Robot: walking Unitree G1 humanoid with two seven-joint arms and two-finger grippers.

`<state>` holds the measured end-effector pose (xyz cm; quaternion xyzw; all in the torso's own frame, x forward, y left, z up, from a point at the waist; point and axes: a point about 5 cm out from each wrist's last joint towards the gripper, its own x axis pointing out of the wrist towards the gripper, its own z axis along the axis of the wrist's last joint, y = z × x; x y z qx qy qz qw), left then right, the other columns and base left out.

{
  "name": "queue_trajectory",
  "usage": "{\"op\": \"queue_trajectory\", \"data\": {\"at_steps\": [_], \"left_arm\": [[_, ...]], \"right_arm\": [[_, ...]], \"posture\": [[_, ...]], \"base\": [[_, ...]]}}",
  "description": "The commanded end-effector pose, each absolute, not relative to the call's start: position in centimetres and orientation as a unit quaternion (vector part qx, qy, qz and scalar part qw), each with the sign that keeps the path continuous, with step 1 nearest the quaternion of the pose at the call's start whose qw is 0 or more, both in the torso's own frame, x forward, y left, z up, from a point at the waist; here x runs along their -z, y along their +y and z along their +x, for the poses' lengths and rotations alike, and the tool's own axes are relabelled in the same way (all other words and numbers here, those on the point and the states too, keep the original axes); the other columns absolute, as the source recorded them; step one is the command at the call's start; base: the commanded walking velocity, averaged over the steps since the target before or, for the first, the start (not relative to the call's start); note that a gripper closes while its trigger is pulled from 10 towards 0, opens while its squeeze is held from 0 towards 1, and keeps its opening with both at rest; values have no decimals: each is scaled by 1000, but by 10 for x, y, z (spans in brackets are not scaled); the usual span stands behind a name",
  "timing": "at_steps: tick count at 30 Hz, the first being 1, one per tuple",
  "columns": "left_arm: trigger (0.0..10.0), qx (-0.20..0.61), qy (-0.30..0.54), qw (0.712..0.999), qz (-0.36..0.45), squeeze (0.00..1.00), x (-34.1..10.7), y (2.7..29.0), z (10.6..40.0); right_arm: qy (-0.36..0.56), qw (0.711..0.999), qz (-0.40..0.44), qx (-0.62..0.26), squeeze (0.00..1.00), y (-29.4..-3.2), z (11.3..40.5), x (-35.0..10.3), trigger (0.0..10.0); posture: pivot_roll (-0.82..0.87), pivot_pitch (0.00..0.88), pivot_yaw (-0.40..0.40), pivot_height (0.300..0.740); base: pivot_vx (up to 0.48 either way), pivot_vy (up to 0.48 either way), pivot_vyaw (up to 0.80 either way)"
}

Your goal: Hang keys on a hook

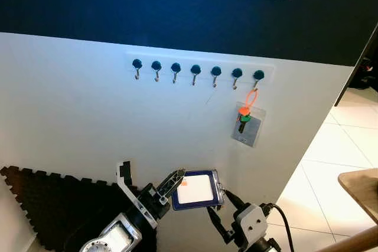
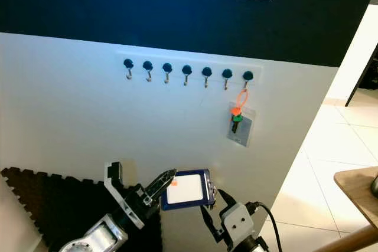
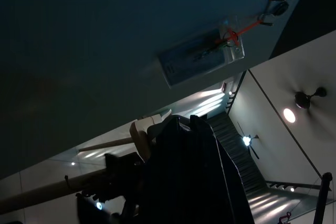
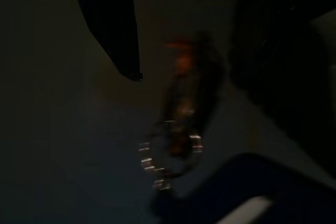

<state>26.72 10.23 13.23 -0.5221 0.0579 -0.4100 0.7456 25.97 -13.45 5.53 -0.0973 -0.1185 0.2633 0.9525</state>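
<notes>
Both grippers sit low before the wall: left gripper (image 1: 171,184) pinches a blue-framed card (image 1: 196,190); the right gripper (image 1: 220,219) is open. Keys (image 1: 243,121) hang by an orange loop from the rightmost hook (image 1: 258,77).
</notes>
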Motion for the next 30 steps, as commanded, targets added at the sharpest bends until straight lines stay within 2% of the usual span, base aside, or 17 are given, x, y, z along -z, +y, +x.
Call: {"op": "queue_trajectory", "data": {"at_steps": [1,12,13,14,15,16,17,19,20,21,26,27,28,29,30], "left_arm": [[10000,423,56,738,-523,0,-135,99,264],[10000,426,59,734,-525,0,-135,97,263],[10000,426,60,734,-525,0,-135,97,262],[10000,427,60,734,-525,0,-134,97,262],[10000,427,61,735,-524,0,-134,97,262],[10000,427,61,734,-524,0,-134,97,262],[10000,427,61,734,-524,0,-134,97,262],[10000,428,61,734,-523,0,-134,96,262],[10000,428,61,734,-523,0,-134,96,262],[10000,428,61,735,-523,0,-134,96,262],[10000,429,63,735,-521,0,-134,96,261],[10000,429,64,735,-521,0,-133,95,261],[10000,429,64,735,-521,0,-133,95,261],[10000,430,65,736,-519,0,-133,95,261],[10000,430,65,736,-519,0,-133,95,261]], "right_arm": [[-102,952,-91,-275,0,-132,257,-50,10000],[-103,954,-76,-271,0,-134,259,-50,10000],[-103,954,-73,-272,0,-134,259,-51,7647],[-103,954,-71,-273,0,-134,259,-51,7647],[-105,953,-68,-275,0,-133,260,-51,314],[-105,953,-68,-275,0,-133,260,-52,0],[-105,953,-68,-276,0,-133,260,-52,0],[-105,952,-73,-277,0,-133,260,-52,9412],[-105,952,-75,-277,0,-133,260,-52,9412],[-105,952,-75,-277,0,-132,260,-52,10000],[-105,952,-73,-279,0,-132,260,-52,10000],[-105,952,-71,-280,0,-132,260,-52,4863],[-105,952,-71,-280,0,-132,260,-52,4863],[-105,951,-66,-282,0,-132,260,-51,0],[-105,951,-66,-282,0,-132,260,-51,0]], "posture": [[49,83,-53,740],[49,84,-51,740],[50,84,-51,740],[50,84,-51,740],[50,84,-51,740],[50,84,-51,740],[50,84,-51,740],[50,84,-52,740],[50,84,-52,740],[50,84,-53,740],[50,84,-53,740],[50,84,-53,740],[50,84,-53,740],[51,82,-53,740],[51,82,-53,740]], "base": [[0,0,0],[0,0,0],[0,0,0],[0,0,0],[0,0,0],[0,0,0],[0,0,0],[0,0,0],[0,0,0],[0,0,0],[0,0,0],[0,0,0],[0,0,0],[0,0,0],[0,0,0]]}}
